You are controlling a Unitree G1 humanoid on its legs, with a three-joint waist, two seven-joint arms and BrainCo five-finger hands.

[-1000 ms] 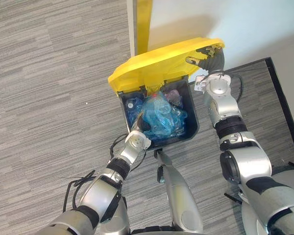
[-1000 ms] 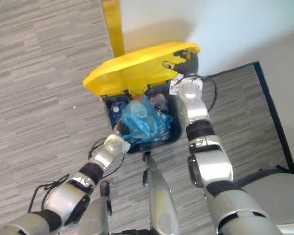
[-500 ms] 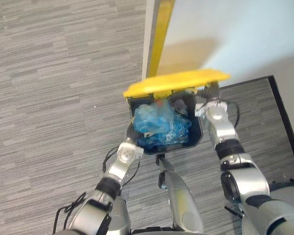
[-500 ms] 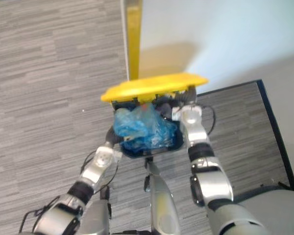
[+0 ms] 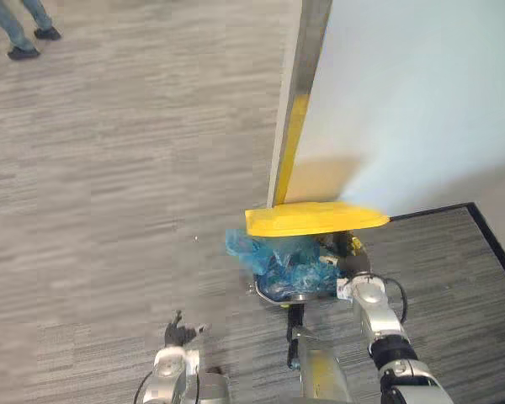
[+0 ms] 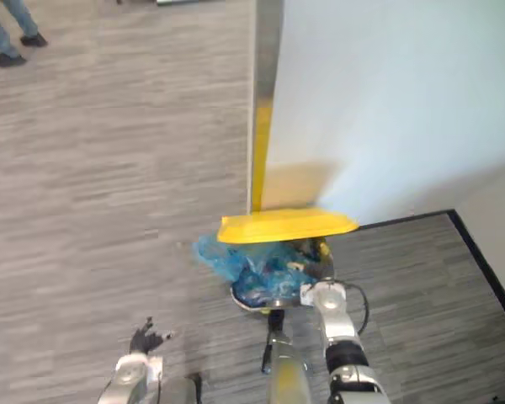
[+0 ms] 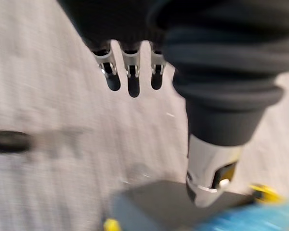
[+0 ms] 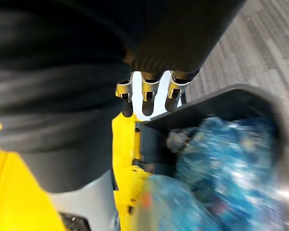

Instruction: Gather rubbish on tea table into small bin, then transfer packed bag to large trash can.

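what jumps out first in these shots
A bright yellow lid stands raised over a dark bin stuffed with a blue bag, at the foot of a white wall. The right hand is up by the lid, and the left hand hangs open over the carpet, apart from the bin. A person's legs show far off.
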